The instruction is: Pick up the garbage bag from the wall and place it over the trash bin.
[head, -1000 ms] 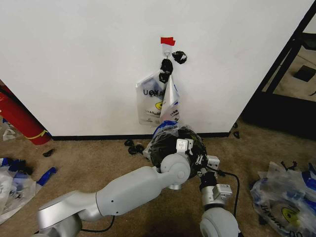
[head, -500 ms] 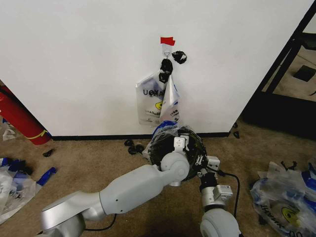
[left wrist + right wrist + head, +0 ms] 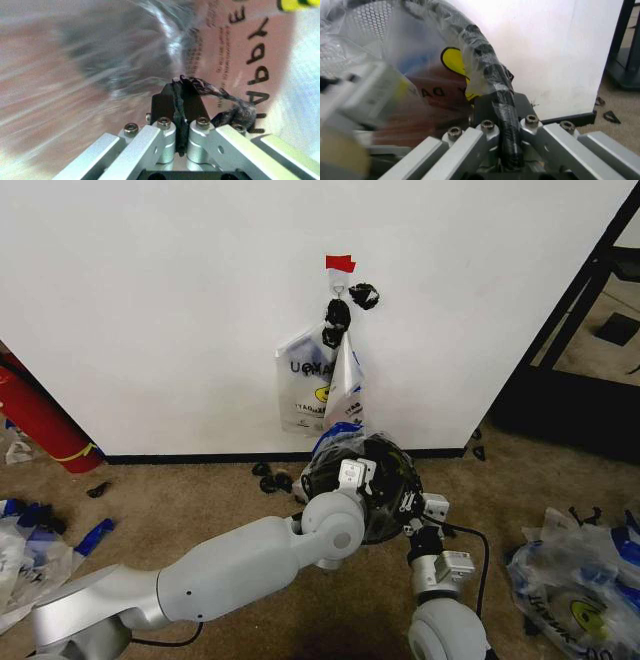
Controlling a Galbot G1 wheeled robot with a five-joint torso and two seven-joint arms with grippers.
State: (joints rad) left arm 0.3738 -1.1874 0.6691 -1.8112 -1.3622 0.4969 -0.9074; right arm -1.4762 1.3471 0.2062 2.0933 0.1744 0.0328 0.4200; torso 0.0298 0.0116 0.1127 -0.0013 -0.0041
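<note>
Where the carpet meets the black baseboard, the white wall [image 3: 180, 300] fills the upper part of the head view, with a red tape patch [image 3: 339, 262] above a small hook [image 3: 339, 284]. Spare clear printed bags [image 3: 322, 385] hang from that hook, tied by black plastic knots [image 3: 338, 315].

Directly below them, against the wall, stands the trash bin [image 3: 385, 500], round and black. The garbage bag [image 3: 335, 442] is draped over its top, clear film wrinkled across the opening, a blue handle showing at the wall side. In the right wrist view the film wraps over the bin's black rim, mesh wall behind it, yellow logo and dark letters visible through the plastic.

Left arm reaches across from the lower left; left gripper [image 3: 180, 98] sits at the bin's top, fingers pressed together on a fold of the bag, with a dark twisted strip of plastic trailing off beside them.

Right gripper [image 3: 501, 108] is at the bin's right side, fingers clamped on the film-covered rim.

Red cylinder [image 3: 35, 420] leans at far left. More clear bags [image 3: 575, 580] lie on the carpet at right.
</note>
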